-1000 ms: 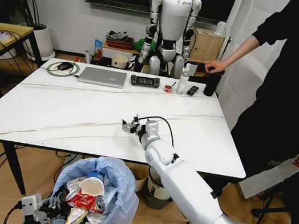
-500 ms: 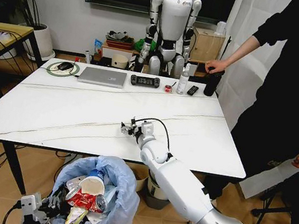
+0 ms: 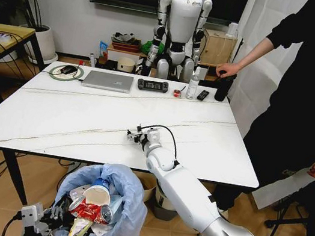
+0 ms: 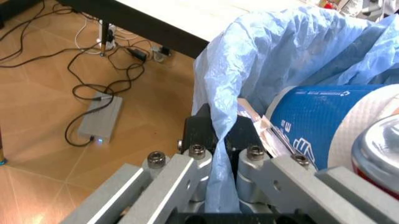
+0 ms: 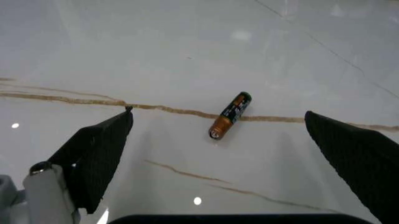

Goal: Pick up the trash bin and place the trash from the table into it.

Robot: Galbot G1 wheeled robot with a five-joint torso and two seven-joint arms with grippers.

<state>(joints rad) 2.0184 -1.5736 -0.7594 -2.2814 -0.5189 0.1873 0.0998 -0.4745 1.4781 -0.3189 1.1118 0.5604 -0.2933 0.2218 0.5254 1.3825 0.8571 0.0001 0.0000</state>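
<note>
Trash bin (image 3: 102,206) sits at 6 o'clock below the tabletop (image 3: 84,120) edge, already loaded: paper cup (image 3: 97,194), red can (image 3: 87,209), wrappers. Left gripper (image 4: 218,140) at 7 o'clock, fingers clenched on the blue bag liner at the rim. Right gripper (image 5: 218,140) over mid-tabletop, fingers spread wide, a small battery (image 5: 229,115) lying between them, untouched. Judgement: most litter is binned; this battery looks like the last scrap left on the near tabletop.
</note>
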